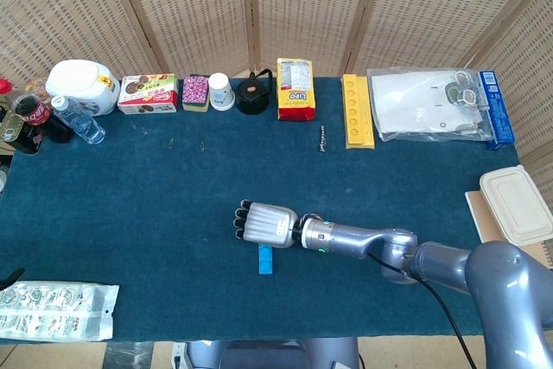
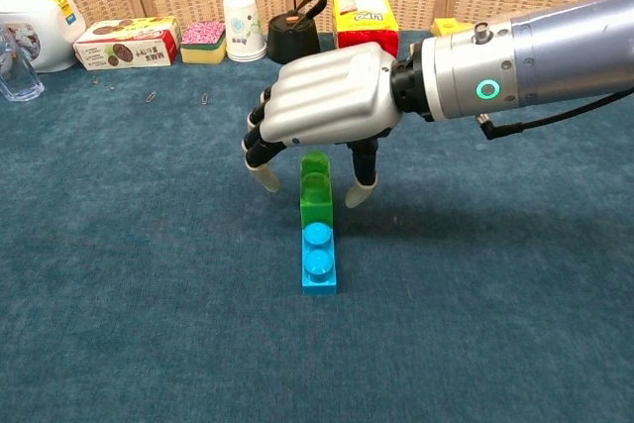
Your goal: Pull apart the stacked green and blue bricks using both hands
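Note:
A green brick [image 2: 316,195] sits stacked on the far half of a longer blue brick [image 2: 319,262], both lying on the blue cloth near the table's front middle. From the head view only the blue brick [image 1: 265,260] shows below the hand. My right hand [image 2: 322,111] [image 1: 263,224] hovers palm down over the green brick, fingers apart and pointing downward on both sides of it, thumb to the right; I see no contact. Of my left hand only a black fingertip is visible, at the left edge of the head view.
Along the far edge stand a white jug [image 1: 82,85], snack box [image 1: 148,93], paper cup [image 1: 221,92], black kettle [image 1: 253,94], yellow packet [image 1: 295,88] and yellow tray [image 1: 357,111]. A plastic blister pack [image 1: 54,310] lies front left, a lidded container [image 1: 516,204] far right.

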You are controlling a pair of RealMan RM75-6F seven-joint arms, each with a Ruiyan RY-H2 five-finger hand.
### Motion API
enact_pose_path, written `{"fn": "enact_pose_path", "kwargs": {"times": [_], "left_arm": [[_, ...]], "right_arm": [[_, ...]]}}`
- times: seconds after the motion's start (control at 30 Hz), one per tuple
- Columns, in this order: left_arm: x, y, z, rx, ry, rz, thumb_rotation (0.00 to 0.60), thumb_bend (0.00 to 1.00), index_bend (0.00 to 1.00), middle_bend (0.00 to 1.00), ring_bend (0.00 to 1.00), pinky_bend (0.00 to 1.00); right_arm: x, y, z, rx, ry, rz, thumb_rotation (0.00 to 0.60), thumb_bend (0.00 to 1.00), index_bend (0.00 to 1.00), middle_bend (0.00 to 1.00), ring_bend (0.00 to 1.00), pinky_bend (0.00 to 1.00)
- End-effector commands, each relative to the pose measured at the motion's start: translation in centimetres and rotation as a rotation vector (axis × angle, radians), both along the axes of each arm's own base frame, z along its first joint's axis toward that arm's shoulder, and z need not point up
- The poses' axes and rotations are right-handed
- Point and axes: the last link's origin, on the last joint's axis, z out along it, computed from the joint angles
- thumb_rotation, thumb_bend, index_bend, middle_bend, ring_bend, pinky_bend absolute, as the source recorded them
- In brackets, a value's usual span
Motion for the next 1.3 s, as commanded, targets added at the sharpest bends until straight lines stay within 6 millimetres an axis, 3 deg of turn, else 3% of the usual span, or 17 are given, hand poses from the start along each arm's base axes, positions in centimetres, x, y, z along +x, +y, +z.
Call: {"fn": "enact_pose_path", "kwargs": {"times": [0.03,0.27,0.63,0.77,1.03,1.3], "left_arm": [[-0.1,0.0,0.0,-0.002,-0.003,0.000,0.514,0.16,0.10,0.12,0.02,0.19],[-0.1,-0.1,0.0,-0.003,-0.009,0.002,0.511,0.16,0.10,0.12,0.02,0.19],[-0.6,-0.4,0.2,-0.003,-0.014,0.009,0.514,0.16,0.10,0.12,0.02,0.19],[-0.6,-0.2,0.2,-0.002,-0.014,-0.001,0.511,0.16,0.10,0.12,0.02,0.19],[0.4,0.7,-0.1,-0.047,-0.007,-0.059,0.512,0.16,0.10,0.12,0.02,0.19],[3.1,2.2,-1.6,-0.171,-0.020,-0.179,0.509,0.16,0.10,0.12,0.03,0.19]], "right_arm": [[0.0,-0.1,-0.3,0.000,0.012,-0.001,0.600,0.00,0.36,0.30,0.25,0.24],[0.1,-0.3,-1.1,-0.004,0.024,-0.003,0.600,0.00,0.39,0.35,0.34,0.28],[0.6,-0.6,-2.9,0.001,-0.024,-0.019,0.600,0.02,0.63,0.59,0.61,0.57],[0.8,-0.7,-3.0,0.013,-0.077,-0.043,0.600,0.04,0.68,0.65,0.68,0.63],[0.5,-1.3,-1.1,0.015,-0.179,-0.168,0.600,0.05,0.70,0.67,0.70,0.66],[-0.8,-2.3,3.3,0.000,-0.334,-0.426,0.600,0.05,0.70,0.68,0.72,0.68]]}}
